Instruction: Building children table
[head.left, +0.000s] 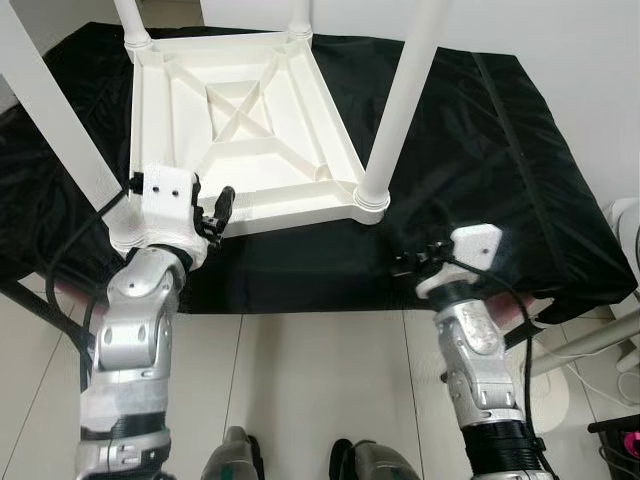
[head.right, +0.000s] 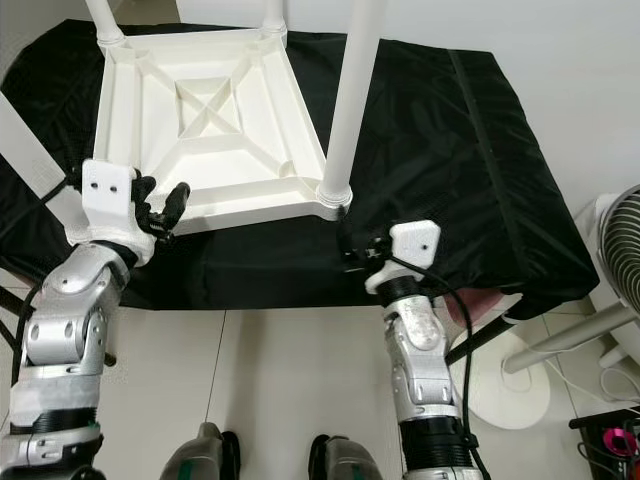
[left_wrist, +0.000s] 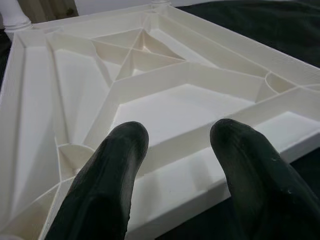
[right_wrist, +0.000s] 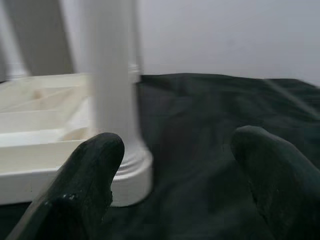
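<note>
A white children's table (head.left: 240, 120) lies upside down on a black cloth (head.left: 480, 170). Its ribbed underside faces up, and white legs stand at the corners. My left gripper (head.left: 218, 212) is open at the table's near edge, beside the near-left leg (head.left: 55, 120). In the left wrist view its fingers (left_wrist: 107, 185) hover over the rim and ribs (left_wrist: 175, 105) with nothing between them. My right gripper (head.left: 405, 262) is open low over the cloth, just in front of the near-right leg (head.left: 405, 90). The right wrist view has that leg (right_wrist: 112, 75) and its base collar ahead of the empty gripper (right_wrist: 175, 165).
The cloth-covered surface ends just before my arms, with tiled floor (head.left: 320, 380) below. A white fan (head.right: 620, 250) on a round base (head.right: 510, 390) stands at the right, with cables nearby. A white wall runs behind the table.
</note>
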